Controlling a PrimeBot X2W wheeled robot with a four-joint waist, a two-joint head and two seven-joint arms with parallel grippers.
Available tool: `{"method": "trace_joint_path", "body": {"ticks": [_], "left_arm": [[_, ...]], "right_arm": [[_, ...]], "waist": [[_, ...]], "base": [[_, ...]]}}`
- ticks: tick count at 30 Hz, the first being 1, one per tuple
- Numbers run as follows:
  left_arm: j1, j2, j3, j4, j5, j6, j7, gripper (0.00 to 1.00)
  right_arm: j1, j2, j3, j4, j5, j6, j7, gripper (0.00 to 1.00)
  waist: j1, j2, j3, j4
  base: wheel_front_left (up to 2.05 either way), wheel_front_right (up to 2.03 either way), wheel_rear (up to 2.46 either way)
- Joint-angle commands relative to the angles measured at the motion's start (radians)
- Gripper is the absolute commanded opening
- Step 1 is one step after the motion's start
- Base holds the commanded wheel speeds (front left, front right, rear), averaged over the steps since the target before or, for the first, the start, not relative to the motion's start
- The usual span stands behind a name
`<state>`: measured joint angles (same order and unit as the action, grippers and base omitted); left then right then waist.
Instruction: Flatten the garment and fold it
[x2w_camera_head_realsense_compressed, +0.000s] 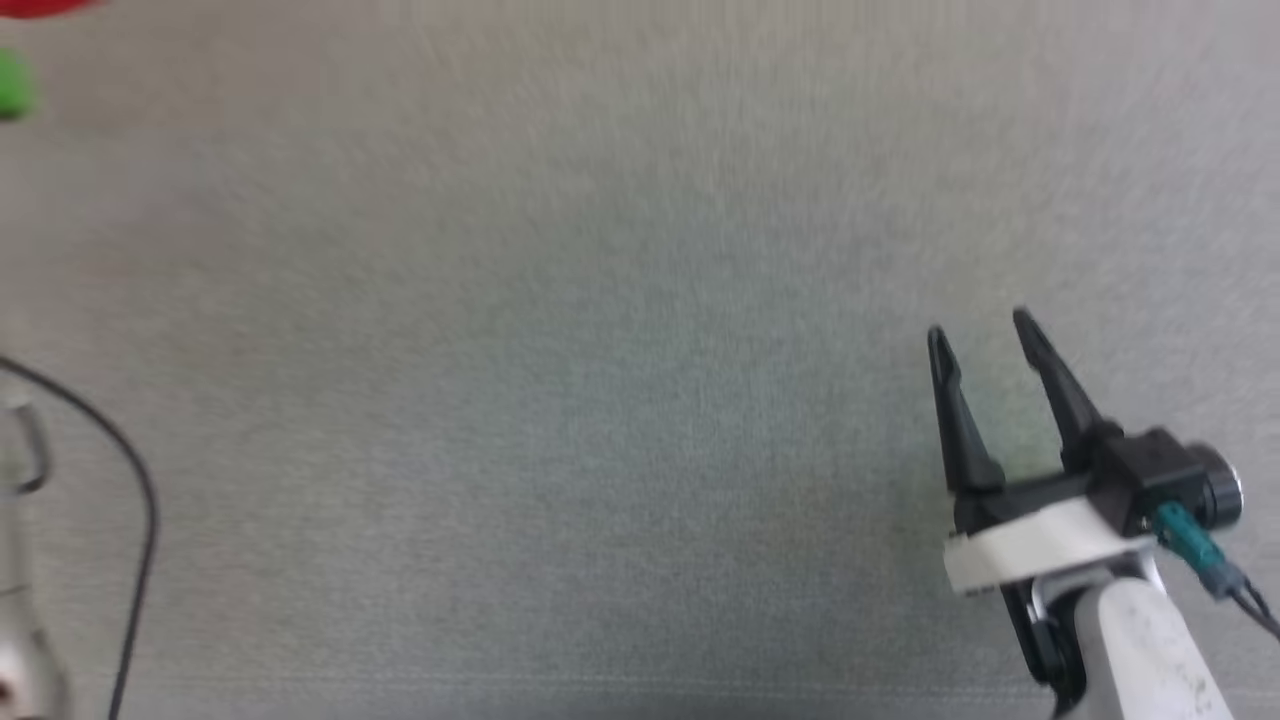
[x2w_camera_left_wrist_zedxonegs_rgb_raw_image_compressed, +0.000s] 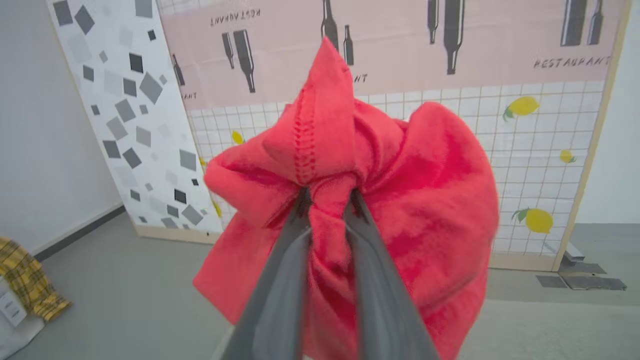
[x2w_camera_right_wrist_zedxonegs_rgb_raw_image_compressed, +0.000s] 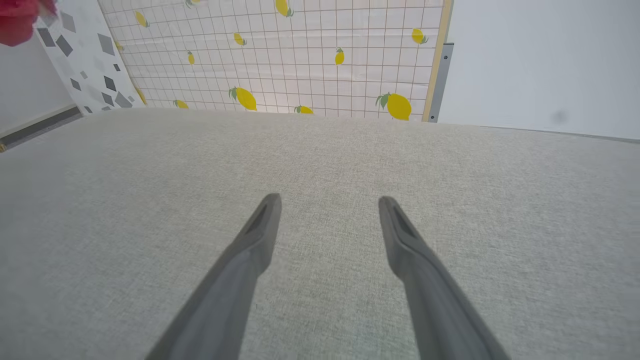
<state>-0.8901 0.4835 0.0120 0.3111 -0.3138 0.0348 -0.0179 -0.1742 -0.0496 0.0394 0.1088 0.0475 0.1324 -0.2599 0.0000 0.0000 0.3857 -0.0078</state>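
The grey woven surface (x2w_camera_head_realsense_compressed: 600, 400) spreads across the head view, blurred all over and cut off at every side. In the right wrist view its far edge lies toward 12 o'clock. Behind that edge stands a lemon panel (x2w_camera_right_wrist_zedxonegs_rgb_raw_image_compressed: 310, 55) with a thin grid, and at 10 o'clock a white panel (x2w_camera_left_wrist_zedxonegs_rgb_raw_image_compressed: 125, 110) with grey squares. In the left wrist view a pink strip (x2w_camera_left_wrist_zedxonegs_rgb_raw_image_compressed: 400, 55) with bottles and the word "RESTAURANT" runs above the grid, and a grey floor (x2w_camera_left_wrist_zedxonegs_rgb_raw_image_compressed: 115, 280) lies below.

The garment (x2w_camera_left_wrist_zedxonegs_rgb_raw_image_compressed: 425, 190) hangs in the air before these panels as a red bunch with one stitched seam; its true shape is lost in the folds. The left gripper (x2w_camera_left_wrist_zedxonegs_rgb_raw_image_compressed: 328, 192) has its fingers pressed close on a fold of it.

The right gripper (x2w_camera_head_realsense_compressed: 980, 327), at 4 o'clock in the head view, is spread wide and holds nothing; it does not touch the surface.

A black cable (x2w_camera_head_realsense_compressed: 135, 480) curves at 8 o'clock. A green blob (x2w_camera_head_realsense_compressed: 12, 88) at 10 o'clock is too blurred to name.
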Motion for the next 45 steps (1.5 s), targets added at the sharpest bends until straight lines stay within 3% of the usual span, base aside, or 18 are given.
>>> {"method": "trace_joint_path", "body": {"ticks": [1, 8, 16, 24, 30, 31, 32, 33, 36, 40, 45], "left_arm": [[-0.025, -0.027, -0.028, 0.003, 0.017, -0.018, -0.024, 0.0], [-0.037, -0.179, -0.176, 0.029, 0.013, -0.087, -0.088, 0.0], [0.074, -0.362, -0.315, 0.128, -0.063, -0.132, -0.06, 0.0], [0.175, -0.417, -0.462, 0.377, -0.097, -0.148, 0.1, 0.0], [0.181, -0.423, -0.545, 0.597, -0.078, -0.145, 0.312, 0.0], [0.179, -0.424, -0.552, 0.629, -0.084, -0.146, 0.36, 0.26], [0.177, -0.425, -0.555, 0.648, -0.093, -0.147, 0.395, 0.44], [0.174, -0.426, -0.556, 0.661, -0.103, -0.149, 0.423, 1.0], [0.149, -0.429, -0.556, 0.639, -0.121, -0.152, 0.402, 1.0], [0.127, -0.422, -0.513, 0.552, -0.121, -0.123, 0.161, 1.0], [0.152, -0.402, -0.462, 0.441, -0.129, -0.124, -0.144, 1.0]], "right_arm": [[0.021, -0.001, -0.005, 0.003, 0.007, -0.002, -0.002, 1.0], [0.073, -0.001, -0.007, 0.005, 0.006, -0.002, -0.002, 1.0], [0.112, -0.001, -0.014, -0.002, -0.003, -0.002, -0.001, 1.0], [0.105, -0.001, 0.015, -0.008, 0.015, -0.002, 0.001, 1.0], [0.09, -0.001, 0.043, -0.004, 0.027, -0.002, 0.0, 1.0], [0.09, -0.001, 0.046, -0.002, 0.029, -0.002, -0.001, 1.0], [0.09, -0.001, 0.048, 0.001, 0.031, -0.002, -0.001, 1.0], [0.09, -0.001, 0.05, 0.003, 0.032, -0.002, -0.001, 1.0], [0.09, -0.001, 0.056, 0.007, 0.028, -0.002, -0.001, 1.0], [0.091, -0.001, 0.057, 0.009, 0.02, -0.002, -0.001, 1.0], [0.098, -0.001, 0.042, 0.006, 0.006, -0.002, -0.002, 1.0]], "waist": [[0.0, 0.0, -0.205, 0.036], [0.0, 0.0, -0.286, -0.053], [0.0, 0.0, -0.302, -0.188], [0.0, 0.0, -0.251, -0.318], [0.0, 0.0, -0.219, -0.366], [0.0, 0.0, -0.216, -0.368], [0.0, 0.0, -0.215, -0.367], [0.0, 0.0, -0.214, -0.365], [0.0, 0.0, -0.214, -0.345], [0.0, 0.0, -0.231, -0.307], [0.0, 0.0, -0.268, -0.243]], "base": [[0.0, 0.0, 0.0], [0.0, 0.0, 0.0], [0.0, 0.0, 0.0], [0.0, 0.0, 0.0], [0.0, 0.0, 0.0], [0.0, 0.0, 0.0], [0.0, 0.0, 0.0], [0.0, 0.0, 0.0], [0.0, 0.0, 0.0], [0.0, 0.0, 0.0], [0.0, 0.0, 0.0]]}}
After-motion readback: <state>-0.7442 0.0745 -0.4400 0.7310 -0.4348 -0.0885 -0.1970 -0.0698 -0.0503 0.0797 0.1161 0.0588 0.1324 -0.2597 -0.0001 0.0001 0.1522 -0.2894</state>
